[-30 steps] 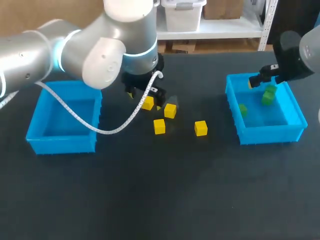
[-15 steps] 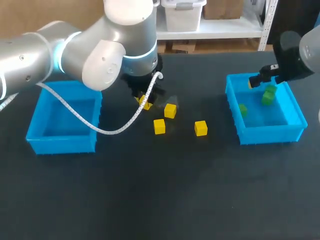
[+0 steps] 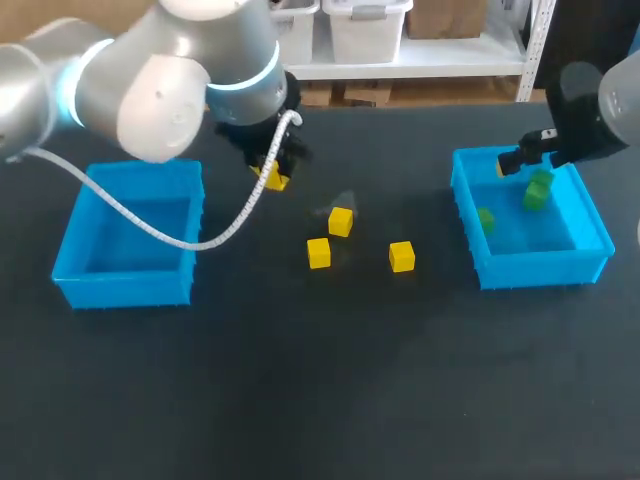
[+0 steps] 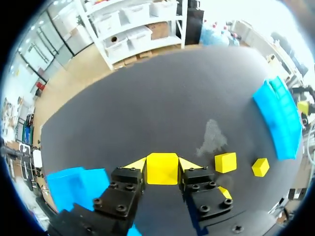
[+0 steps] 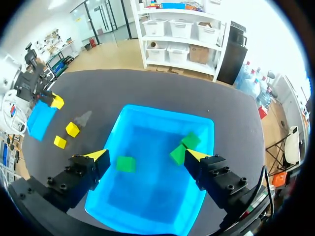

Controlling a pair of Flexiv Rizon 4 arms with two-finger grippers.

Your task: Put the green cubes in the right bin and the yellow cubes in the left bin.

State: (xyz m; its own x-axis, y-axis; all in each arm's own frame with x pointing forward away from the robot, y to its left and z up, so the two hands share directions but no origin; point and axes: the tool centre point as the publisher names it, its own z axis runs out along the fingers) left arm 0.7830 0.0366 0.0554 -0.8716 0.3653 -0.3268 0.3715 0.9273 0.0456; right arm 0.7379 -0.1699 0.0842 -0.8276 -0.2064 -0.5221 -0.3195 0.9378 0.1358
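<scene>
Head view shows the left arm reaching in above the left bin (image 3: 120, 285), with the left gripper (image 3: 271, 172) hanging just past that bin's far right corner, over the dark table (image 3: 300, 380). A white cable (image 3: 200, 240) loops down from the arm and across the left bin's right wall. In the left wrist view both fingers press against the sides of one yellow block, the held cube (image 4: 162, 171), so the jaws stand narrow, clamped on it.

Three more yellow cubes (image 3: 318, 252) lie on the table to the right of the left bin, well apart from it, about midway to the right bin (image 3: 540, 268). They are spaced apart, none touching. The one closest to the left bin is almost the nearest to the table's front. Another sits just beyond it, beside a pale smudge (image 3: 335, 205). The third lies farthest from the left bin. From the left wrist, two of them show clearly beside the gripper and a third peeks out from behind one finger.

On the far side of the table from the left bin, the right arm holds the right gripper (image 5: 146, 156) over the right bin, jaws spread wide with nothing between them. Three green cubes (image 5: 126, 163) rest on that bin's floor: one alone on the side toward the left bin, and two touching each other on the side away from it.
</scene>
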